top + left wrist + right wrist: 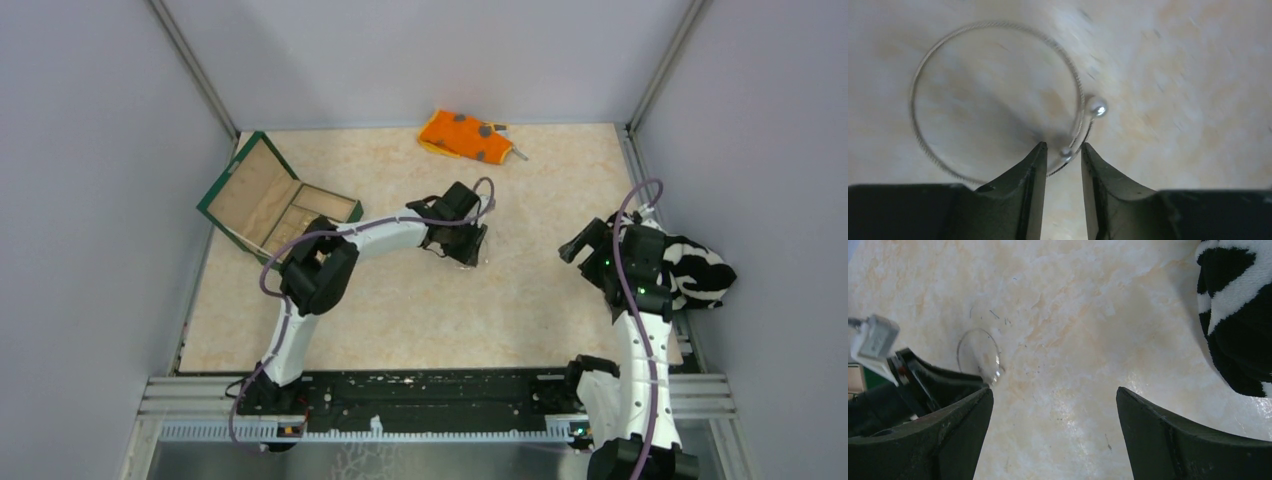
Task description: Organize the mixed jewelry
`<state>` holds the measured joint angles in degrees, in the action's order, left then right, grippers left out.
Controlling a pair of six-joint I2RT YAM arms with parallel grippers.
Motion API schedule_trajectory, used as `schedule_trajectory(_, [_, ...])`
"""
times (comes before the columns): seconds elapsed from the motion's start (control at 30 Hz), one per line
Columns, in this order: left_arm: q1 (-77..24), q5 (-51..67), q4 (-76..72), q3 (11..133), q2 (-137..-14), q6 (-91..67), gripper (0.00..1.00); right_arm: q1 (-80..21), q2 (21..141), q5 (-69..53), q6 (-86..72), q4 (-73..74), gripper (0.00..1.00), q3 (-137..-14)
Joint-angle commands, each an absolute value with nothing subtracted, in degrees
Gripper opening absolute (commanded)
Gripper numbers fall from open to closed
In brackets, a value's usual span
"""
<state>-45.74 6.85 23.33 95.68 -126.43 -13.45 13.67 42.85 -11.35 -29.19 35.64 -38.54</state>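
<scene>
The thin silvery wire bangle (pixel 998 23) is moving along with my left gripper, just over the beige marbled table (pixel 400 310). Its two small bead ends (pixel 1097 107) overlap. My left gripper (pixel 1063 146) points down at the table's middle (pixel 464 250). Its jaws are narrowed but still apart, straddling the wire where the inner bead (pixel 1066 153) sits; a gap shows between the fingers. The right wrist view shows the same bangle (pixel 978 330) beside the left arm's fingers (pixel 933 385). My right gripper (pixel 1054 390) hovers wide open over bare table, right of centre (pixel 578 245). No tiny pieces show.
An open green box (pixel 270 200) with wooden compartments stands at the back left. An orange grey-spotted cloth (pixel 465 135) lies at the back. A black-and-white striped cloth (pixel 700 270) is bunched at the right edge, close to the right arm (pixel 1238 315).
</scene>
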Motion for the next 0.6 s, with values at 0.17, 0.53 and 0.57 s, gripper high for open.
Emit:
schedule_trajectory(0.17, [-49.68, 17.89, 25.08, 82.02, -108.18, -7.54, 0.59, 13.11, 42.81, -11.84, -29.21, 34.07, 0.87, -39.01])
schedule_trajectory(0.53, [-39.68, 15.48, 29.11, 83.99, -104.68, -17.33, 0.59, -25.78, 55.72, 16.18, -54.70, 41.71, 0.78, -39.52])
schedule_trajectory(0.57, [-38.48, 15.64, 28.64, 83.31, -104.25, -18.26, 0.59, -28.44, 56.66, 17.29, -57.89, 42.28, 0.78, -39.07])
